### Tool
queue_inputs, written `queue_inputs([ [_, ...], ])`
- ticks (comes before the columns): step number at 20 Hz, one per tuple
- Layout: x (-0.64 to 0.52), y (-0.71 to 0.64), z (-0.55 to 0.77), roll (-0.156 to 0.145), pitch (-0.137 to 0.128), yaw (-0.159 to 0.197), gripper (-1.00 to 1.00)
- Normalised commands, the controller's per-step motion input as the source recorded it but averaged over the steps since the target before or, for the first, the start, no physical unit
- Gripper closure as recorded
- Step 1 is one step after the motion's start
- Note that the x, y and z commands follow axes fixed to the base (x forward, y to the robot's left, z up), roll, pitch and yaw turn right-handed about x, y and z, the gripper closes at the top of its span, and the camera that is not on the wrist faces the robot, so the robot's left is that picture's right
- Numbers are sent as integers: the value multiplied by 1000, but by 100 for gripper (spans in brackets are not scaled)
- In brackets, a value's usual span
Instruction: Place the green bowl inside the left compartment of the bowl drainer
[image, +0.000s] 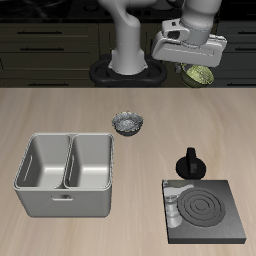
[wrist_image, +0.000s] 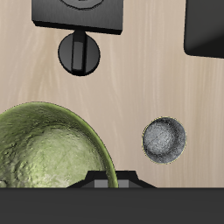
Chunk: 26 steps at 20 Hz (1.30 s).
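Observation:
The green bowl (image: 201, 74) hangs tilted high above the back of the table, and my gripper (image: 193, 66) is shut on its rim. In the wrist view the green bowl (wrist_image: 48, 153) fills much of the frame, olive with a mottled yellowish inside, and a fingertip (wrist_image: 107, 182) shows at its rim. The bowl drainer (image: 68, 197), a grey metal basin with two deep wells, stands near the table's front edge, far from the gripper. Its left compartment (image: 42, 165) holds nothing.
A grey-white speckled bowl (image: 128, 122) (wrist_image: 164, 140) sits mid-table behind the drainer. A black stove plate (image: 205, 212) (wrist_image: 79, 10) lies near the front edge, with its black control knob (image: 190, 165) (wrist_image: 79, 54) just behind it.

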Motion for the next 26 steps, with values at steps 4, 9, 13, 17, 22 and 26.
queue_inputs([
  [4,118,-123,193,-10,-16,27,100],
  [9,120,-429,384,-37,-33,0,100],
  [13,12,-319,300,-17,-51,0,100],
  [17,41,-314,191,-55,-33,13,100],
  [22,59,-417,155,-3,-8,-20,100],
  [26,21,-546,209,8,-37,25,100],
])
